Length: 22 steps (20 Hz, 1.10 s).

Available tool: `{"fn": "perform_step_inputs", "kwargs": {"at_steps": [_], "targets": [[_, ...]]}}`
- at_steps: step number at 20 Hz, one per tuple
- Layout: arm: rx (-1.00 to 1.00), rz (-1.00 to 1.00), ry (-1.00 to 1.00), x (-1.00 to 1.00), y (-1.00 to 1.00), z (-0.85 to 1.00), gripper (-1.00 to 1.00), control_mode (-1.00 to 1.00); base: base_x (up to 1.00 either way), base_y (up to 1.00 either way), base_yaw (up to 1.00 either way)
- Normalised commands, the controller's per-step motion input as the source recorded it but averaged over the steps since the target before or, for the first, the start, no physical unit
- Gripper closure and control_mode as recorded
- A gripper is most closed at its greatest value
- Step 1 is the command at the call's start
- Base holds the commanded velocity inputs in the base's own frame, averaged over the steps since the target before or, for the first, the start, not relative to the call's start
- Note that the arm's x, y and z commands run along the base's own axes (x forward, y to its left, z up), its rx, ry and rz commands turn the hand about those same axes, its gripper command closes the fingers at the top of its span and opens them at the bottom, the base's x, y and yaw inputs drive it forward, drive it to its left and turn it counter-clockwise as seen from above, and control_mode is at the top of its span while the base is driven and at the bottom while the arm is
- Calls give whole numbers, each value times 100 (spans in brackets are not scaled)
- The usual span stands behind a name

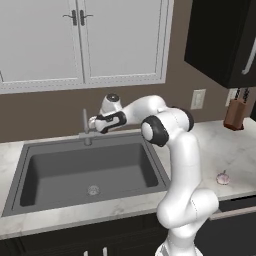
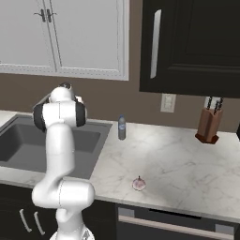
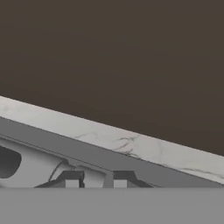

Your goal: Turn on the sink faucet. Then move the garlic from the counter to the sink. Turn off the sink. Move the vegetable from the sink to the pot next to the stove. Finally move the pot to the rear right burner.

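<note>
Meanwhile, the gripper sits at the faucet on the sink's back rim, jaws narrowly parted on nothing visible, no water showing, the garlic unmoved near the counter's front edge, leaving seemingly every step undone.

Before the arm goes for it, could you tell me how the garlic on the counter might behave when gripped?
The garlic looks rounded and bulbous, so it may roll if nudged. It seems small, so probably light. Its tapered top could let it slip between the fingers.
</note>
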Motion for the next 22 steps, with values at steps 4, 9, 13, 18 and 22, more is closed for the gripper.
{"fn": "perform_step_inputs", "kwargs": {"at_steps": [4, 9, 13, 18, 22], "targets": [[1, -10, 0, -25, -60, -40, 100, -100, 0, 0, 0], [0, -10, 0, -23, -55, -37, 100, -100, 0, 0, 0], [0, -8, 0, -15, -42, -28, 100, -100, 0, 0, 0], [2, -4, 0, -14, -18, -3, 100, -100, 0, 0, 0], [2, -3, 0, -4, -19, 0, 100, -100, 0, 0, 0]]}}
